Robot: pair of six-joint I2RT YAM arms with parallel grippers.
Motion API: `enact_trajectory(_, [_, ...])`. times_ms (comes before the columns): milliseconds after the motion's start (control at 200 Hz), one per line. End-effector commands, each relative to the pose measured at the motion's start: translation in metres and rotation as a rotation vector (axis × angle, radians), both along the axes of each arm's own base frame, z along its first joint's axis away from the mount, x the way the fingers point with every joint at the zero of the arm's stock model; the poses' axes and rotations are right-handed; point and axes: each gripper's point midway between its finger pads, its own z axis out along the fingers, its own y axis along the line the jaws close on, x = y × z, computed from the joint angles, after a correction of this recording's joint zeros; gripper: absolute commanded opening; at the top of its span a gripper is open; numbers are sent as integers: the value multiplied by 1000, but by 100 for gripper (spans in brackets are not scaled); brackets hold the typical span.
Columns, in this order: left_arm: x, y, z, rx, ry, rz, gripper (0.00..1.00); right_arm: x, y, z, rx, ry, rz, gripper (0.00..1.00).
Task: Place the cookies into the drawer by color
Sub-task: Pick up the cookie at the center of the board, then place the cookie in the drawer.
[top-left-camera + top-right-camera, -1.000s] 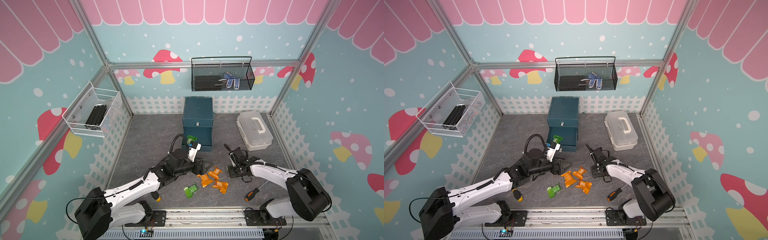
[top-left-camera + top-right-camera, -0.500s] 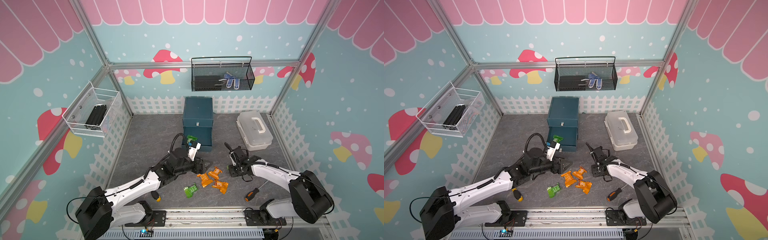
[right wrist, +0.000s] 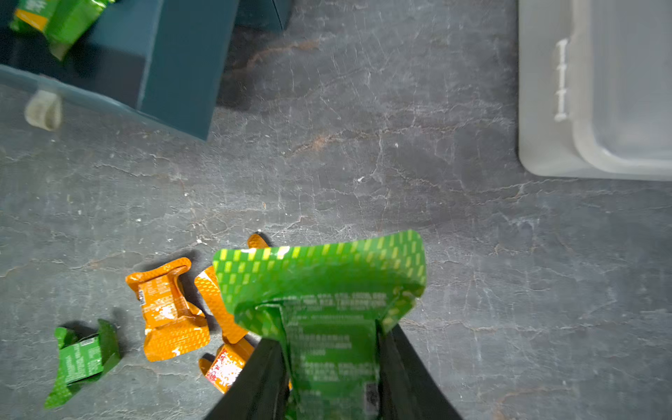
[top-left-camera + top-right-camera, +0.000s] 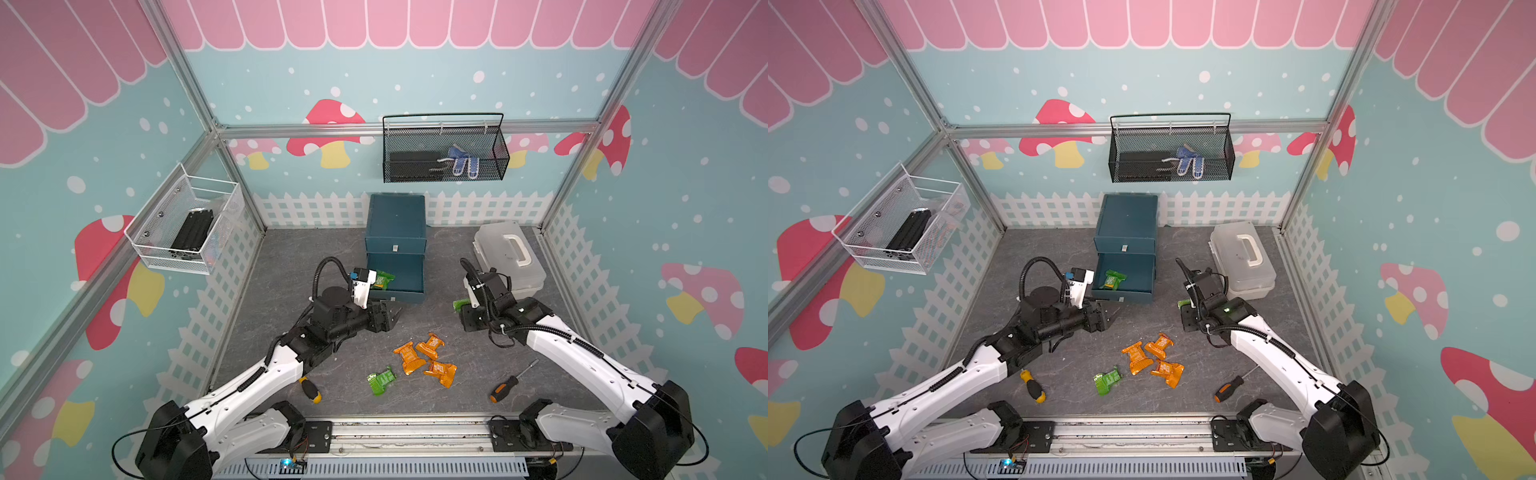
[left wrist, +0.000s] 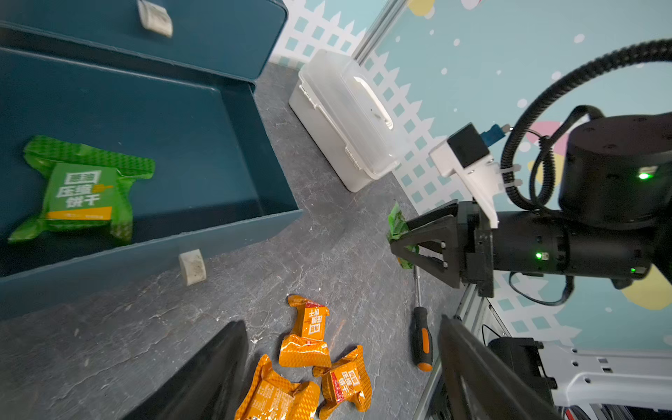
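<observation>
Right gripper (image 3: 332, 340): clamped on 1 crinkly green foil cookie packet (image 3: 320, 276), held above the grey surface (image 4: 291, 257) beside the dark teal drawer (image 4: 1123, 296).
Left gripper (image 4: 390, 314): spread, empty.
Advice: clear the drawer wall, then release low beside its green packet (image 4: 1113, 279).
Count: 3 green, 1 loose (image 4: 381, 379); 3 orange packets (image 4: 409, 357) near the front edge.

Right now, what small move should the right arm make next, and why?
Probably carry the green packet pinched in the right gripper over to the open drawer: a second green packet already lies there, so the colors match.
</observation>
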Motion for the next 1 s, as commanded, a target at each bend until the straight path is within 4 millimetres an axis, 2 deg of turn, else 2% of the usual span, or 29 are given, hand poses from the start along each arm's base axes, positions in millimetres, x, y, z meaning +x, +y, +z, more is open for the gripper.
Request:
enact_trajectory(0, [16, 25, 6, 26, -54, 131, 85, 7, 12, 20, -25, -12, 6, 40])
enact_trajectory(180, [32, 41, 7, -22, -14, 142, 85, 37, 64, 47, -10, -49, 81, 40])
enact_trajectory(255, [37, 45, 6, -29, -12, 142, 85, 51, 84, 51, 3, -47, 98, 39])
enact_trajectory(375, [45, 44, 2, -18, -2, 124, 84, 73, 109, 45, 25, -30, 93, 39])
enact_trajectory(390, [50, 50, 1, -18, 0, 140, 84, 76, 113, 44, 30, -29, 94, 39])
enact_trajectory(625, [61, 64, -4, 17, -3, 202, 83, 108, 163, 31, 58, -21, 112, 38])
enact_trajectory(655, [62, 67, -5, 30, -2, 213, 83, 110, 167, 35, 61, -29, 116, 38])
enact_trajectory(675, [62, 69, -7, 37, -1, 220, 83, 113, 172, 23, 47, -10, 118, 38])
enact_trajectory(826, [66, 74, -9, 36, 5, 232, 83, 125, 194, 8, 55, 13, 128, 38])
enact_trajectory(996, [71, 70, -15, 39, 15, 218, 83, 138, 204, -6, 41, 13, 108, 39])
